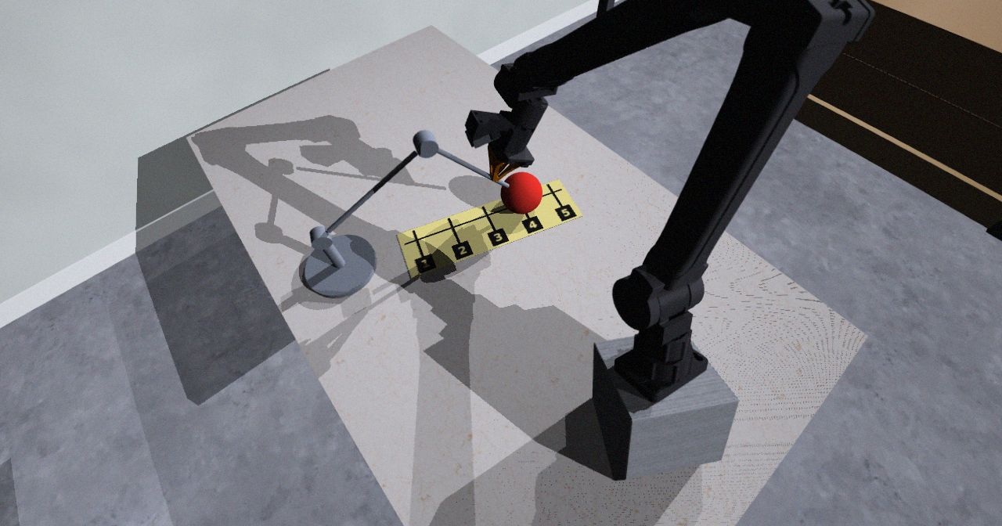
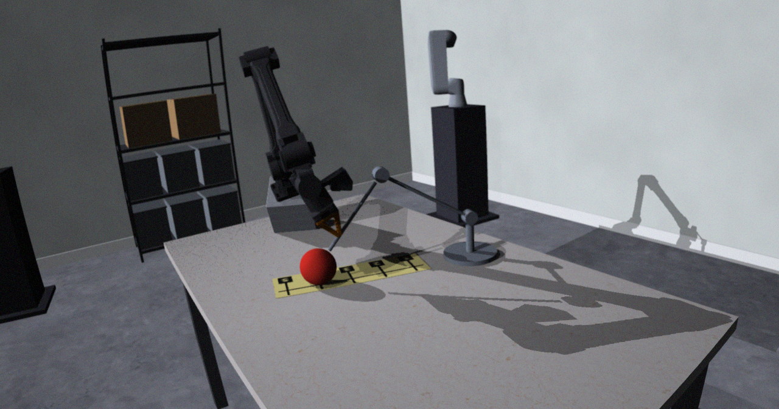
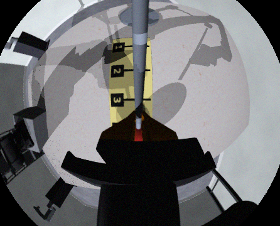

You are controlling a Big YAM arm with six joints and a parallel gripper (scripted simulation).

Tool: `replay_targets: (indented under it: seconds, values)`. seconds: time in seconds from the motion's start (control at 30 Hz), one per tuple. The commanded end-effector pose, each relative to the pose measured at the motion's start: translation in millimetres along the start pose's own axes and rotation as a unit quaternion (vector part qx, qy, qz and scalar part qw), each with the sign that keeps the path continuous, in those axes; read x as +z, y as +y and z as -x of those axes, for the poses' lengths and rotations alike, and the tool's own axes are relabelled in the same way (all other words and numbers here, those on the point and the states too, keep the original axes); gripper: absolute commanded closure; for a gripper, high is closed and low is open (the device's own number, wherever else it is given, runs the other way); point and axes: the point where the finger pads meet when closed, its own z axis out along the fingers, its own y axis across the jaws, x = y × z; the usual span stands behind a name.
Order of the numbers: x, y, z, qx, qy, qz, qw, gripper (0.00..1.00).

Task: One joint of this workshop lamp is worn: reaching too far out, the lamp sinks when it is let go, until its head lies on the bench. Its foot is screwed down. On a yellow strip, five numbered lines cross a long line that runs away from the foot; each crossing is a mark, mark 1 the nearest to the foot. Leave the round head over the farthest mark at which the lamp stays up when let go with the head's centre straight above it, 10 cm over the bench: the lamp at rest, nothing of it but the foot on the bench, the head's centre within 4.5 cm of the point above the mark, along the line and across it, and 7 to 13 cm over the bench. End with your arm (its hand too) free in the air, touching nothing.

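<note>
Clamped narrow on the lamp's thin forearm rod, just above the red round head: end effector, centre of the top view. Held there likely to lift. Head low by mark 4 of the yellow strip, seemingly resting on the surface.

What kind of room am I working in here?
Most likely a workshop or robot lab: a bench on a concrete floor, a metal shelf rack stacked with boxes, and a second grey arm on a pedestal by the wall.
</note>
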Motion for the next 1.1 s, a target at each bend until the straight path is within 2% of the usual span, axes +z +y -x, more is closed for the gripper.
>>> replay_targets:
  seconds: [0.0, 0.43, 1.07]
  values:
    - [-3.5, -3, 8, -0.001, -0.001, -0.004, 1.0, 1.0]
    - [-6.6, -3, 51, 0.0, -0.004, 0.001, 1.0, 1.0]
    - [-7.1, -3, 52, 0.005, 0.016, 0.001, 1.0, 1.0]
